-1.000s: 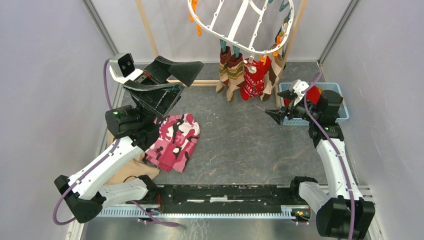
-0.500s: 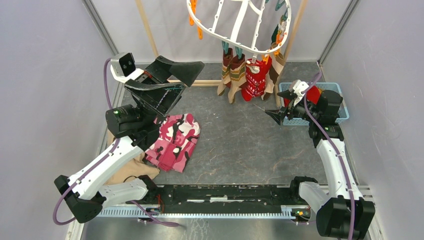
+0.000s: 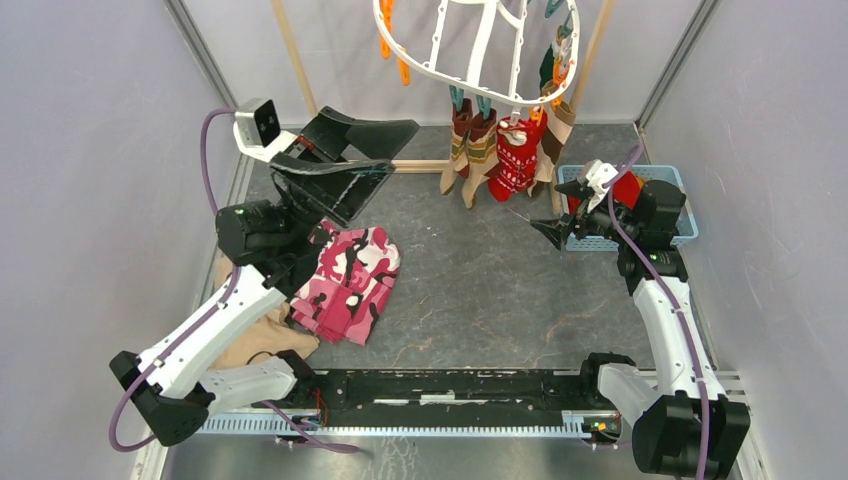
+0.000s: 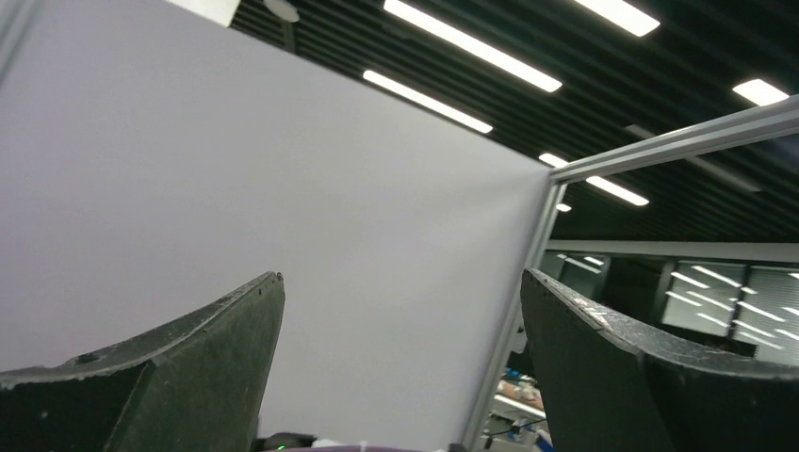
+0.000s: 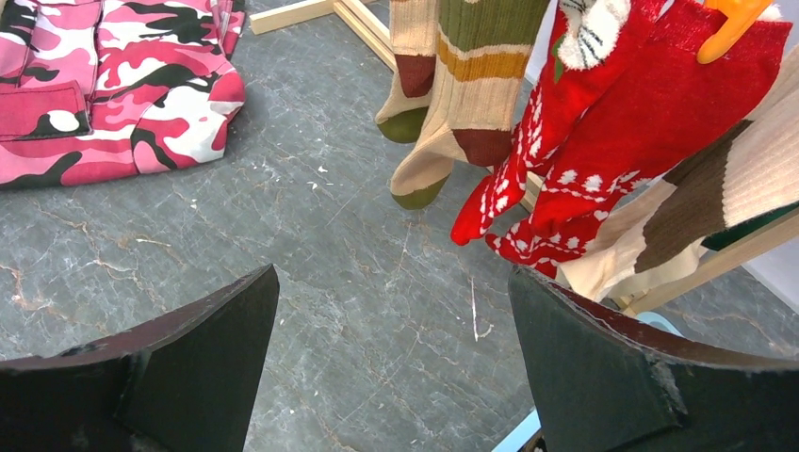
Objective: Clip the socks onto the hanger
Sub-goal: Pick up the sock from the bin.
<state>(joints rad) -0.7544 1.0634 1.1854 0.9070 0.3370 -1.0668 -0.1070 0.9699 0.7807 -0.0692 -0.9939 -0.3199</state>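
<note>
White hanger [image 3: 479,55] is cut off at the view's top; socks [image 3: 515,160] dangle clipped above the surface's far edge. Left gripper [image 3: 401,147] and right gripper [image 3: 547,208] gape wide, empty; blue basket [image 3: 660,172] half hidden.

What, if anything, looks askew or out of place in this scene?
The mixed-colour fabric socks crowd one side of the white oval plastic hanger; a pink camouflage cloth lies rumpled on the grey table.
</note>
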